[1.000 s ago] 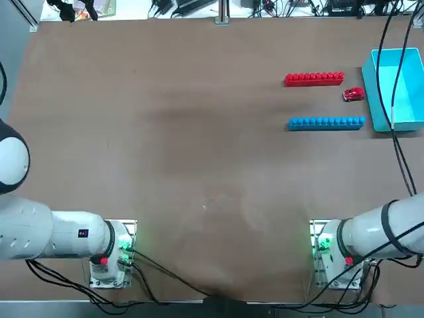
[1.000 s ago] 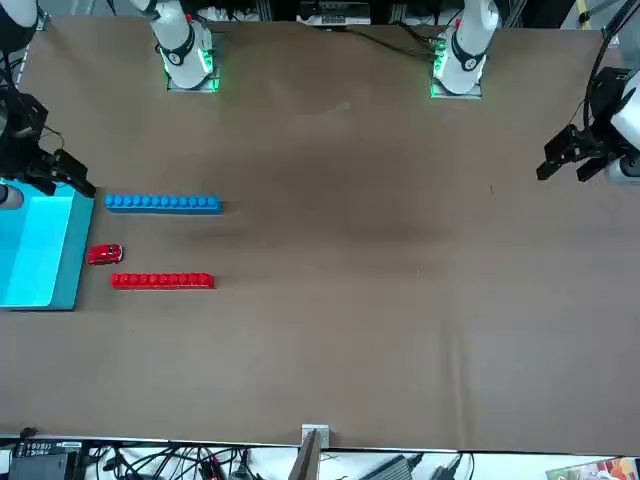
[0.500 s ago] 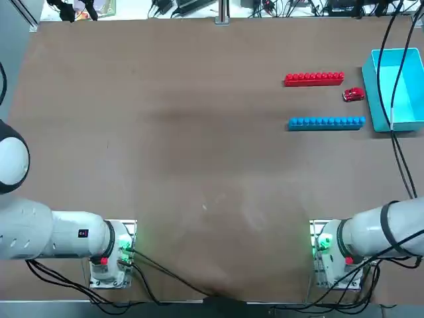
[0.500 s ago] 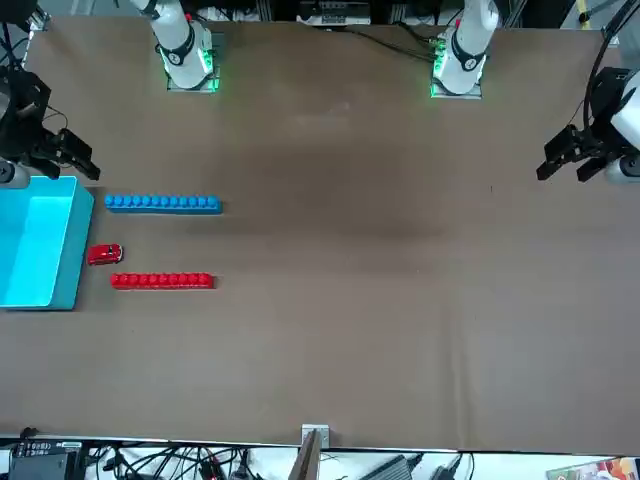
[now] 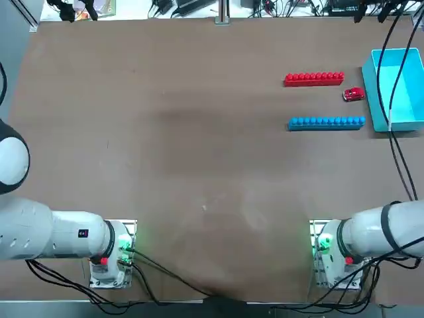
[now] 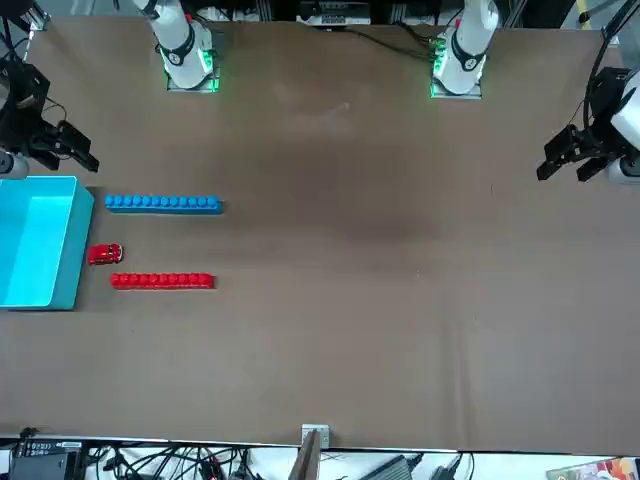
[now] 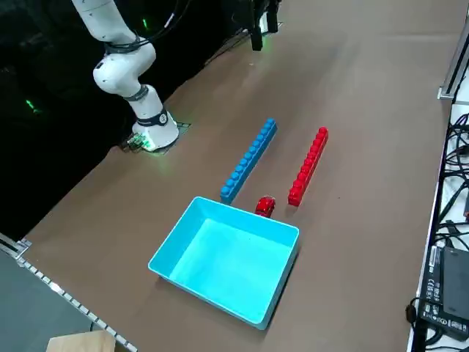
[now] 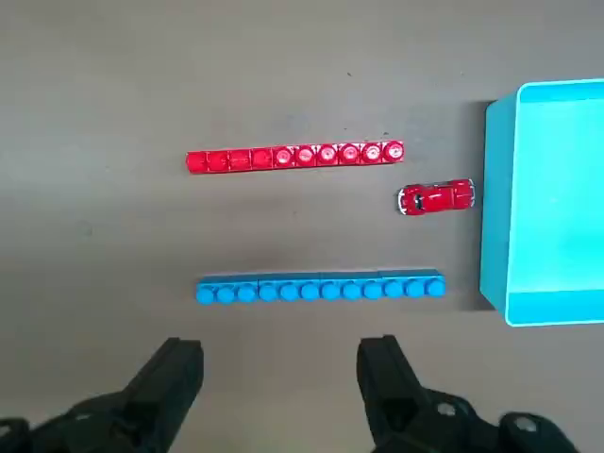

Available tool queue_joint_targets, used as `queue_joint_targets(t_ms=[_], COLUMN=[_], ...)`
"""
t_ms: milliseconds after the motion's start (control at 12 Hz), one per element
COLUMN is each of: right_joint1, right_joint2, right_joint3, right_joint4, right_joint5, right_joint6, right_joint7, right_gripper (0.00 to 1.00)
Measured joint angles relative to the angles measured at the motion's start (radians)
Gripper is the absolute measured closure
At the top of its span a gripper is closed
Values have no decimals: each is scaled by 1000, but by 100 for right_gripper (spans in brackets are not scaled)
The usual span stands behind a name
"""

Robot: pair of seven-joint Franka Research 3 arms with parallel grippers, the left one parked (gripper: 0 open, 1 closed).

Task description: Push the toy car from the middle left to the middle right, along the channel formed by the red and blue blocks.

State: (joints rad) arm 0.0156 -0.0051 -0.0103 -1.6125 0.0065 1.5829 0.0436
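Observation:
The tiny red toy car [image 5: 353,95] [image 6: 104,254] [image 7: 265,206] [image 8: 435,197] stands at the right end of the channel, just past the end of the red block [image 5: 314,79] [image 8: 294,157] and level with the last studs of the blue block [image 5: 326,122] [image 8: 320,289]. It sits closer to the red bar and close to the light-blue box. My right gripper [image 8: 278,373] [image 6: 45,150] hangs open high above the table, on the robot's side of the blue bar, holding nothing.
An open light-blue box [image 5: 370,93] [image 7: 245,218] [image 8: 495,208] sits right beyond the car at the table's right edge. A black cable [image 5: 392,86] hangs across the box in the top view.
My right gripper has drawn back from over the box toward the robot's side of the blue bar. The car and both bars have not moved.

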Motion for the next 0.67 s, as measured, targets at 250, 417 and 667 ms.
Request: queue_joint_targets(t_ms=[250, 417, 667], right_joint1=[0, 0, 0], right_joint2=[-12, -15, -16], right_joint3=[8, 16, 20], right_joint4=[-11, -14, -14], right_joint5=[0, 0, 0], right_joint6=[4, 5, 7], right_joint7=[0, 0, 0], right_gripper=[0, 0, 0])
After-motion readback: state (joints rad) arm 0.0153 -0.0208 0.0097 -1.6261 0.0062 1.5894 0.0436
